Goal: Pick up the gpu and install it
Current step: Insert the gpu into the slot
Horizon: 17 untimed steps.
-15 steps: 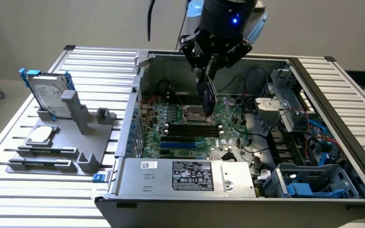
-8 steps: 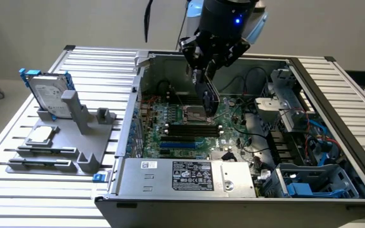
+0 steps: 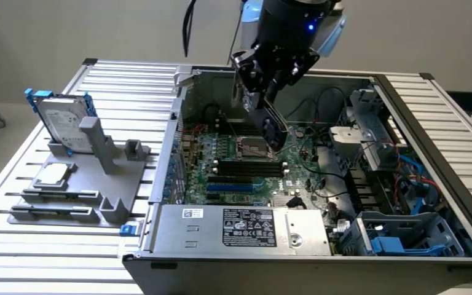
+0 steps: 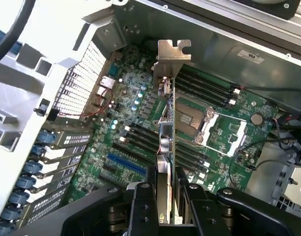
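Green board on one face and a dark shroud on the other: the gpu [image 3: 274,126] hangs edge-on from the tool [image 3: 269,87], inside the open case [image 3: 432,123] and above the motherboard [image 3: 219,163]. In the wrist view the gpu [image 4: 166,142] runs away from the camera as a thin line, with its silver bracket [image 4: 174,51] at the far end, toward the case wall. The tool [image 4: 166,194] is closed on the card, one finger flat against each face, at the end away from the bracket.

The card sits over the region of the bare socket [image 4: 197,118] and the black slots beside it. It looks clear of the board and not seated in any slot. The blue slot [image 4: 126,164] lies off to one side of it. Out on the slatted surface [image 3: 47,258], at the exterior view's left, a drive [image 3: 59,123] stands in its grey holder, well apart from the work.

As for handling, I judge the card light and stiff, so it should not sag in a grip at one end. It is also fragile: small parts on the green face and the contact edge would not take pressure or scraping. A flat pinch across board and shroud, as here, seems the sound hold. With the bracket end free, any tilt could make the card bind at a slot.
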Tool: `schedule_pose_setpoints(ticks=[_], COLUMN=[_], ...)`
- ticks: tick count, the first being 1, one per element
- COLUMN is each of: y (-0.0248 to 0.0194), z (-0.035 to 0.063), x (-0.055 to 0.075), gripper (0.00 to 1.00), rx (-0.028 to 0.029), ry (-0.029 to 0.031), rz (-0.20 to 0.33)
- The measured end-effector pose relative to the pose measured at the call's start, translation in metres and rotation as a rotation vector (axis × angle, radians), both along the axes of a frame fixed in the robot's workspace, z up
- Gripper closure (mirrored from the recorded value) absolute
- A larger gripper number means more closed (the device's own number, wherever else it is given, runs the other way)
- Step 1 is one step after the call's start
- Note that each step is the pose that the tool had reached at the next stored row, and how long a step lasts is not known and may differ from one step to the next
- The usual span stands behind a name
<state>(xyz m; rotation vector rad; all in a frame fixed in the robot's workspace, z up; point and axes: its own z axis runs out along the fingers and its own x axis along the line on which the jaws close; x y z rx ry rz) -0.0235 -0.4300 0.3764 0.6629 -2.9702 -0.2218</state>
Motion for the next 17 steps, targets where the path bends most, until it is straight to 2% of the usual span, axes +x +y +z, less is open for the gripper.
schedule_pose_setpoints(ticks=[8, 14, 17], y=[0.0000, 0.0000, 0.0000], z=[-0.0008, -0.0019, -0.0023], x=[0.0000, 0.0000, 0.0000], gripper=[0.73, 0.73, 0.73], rx=[0.0036, 0.0131, 0.0202], ry=[-0.0001, -0.0006, -0.0011], rz=[0.145, 0.254, 0.308])
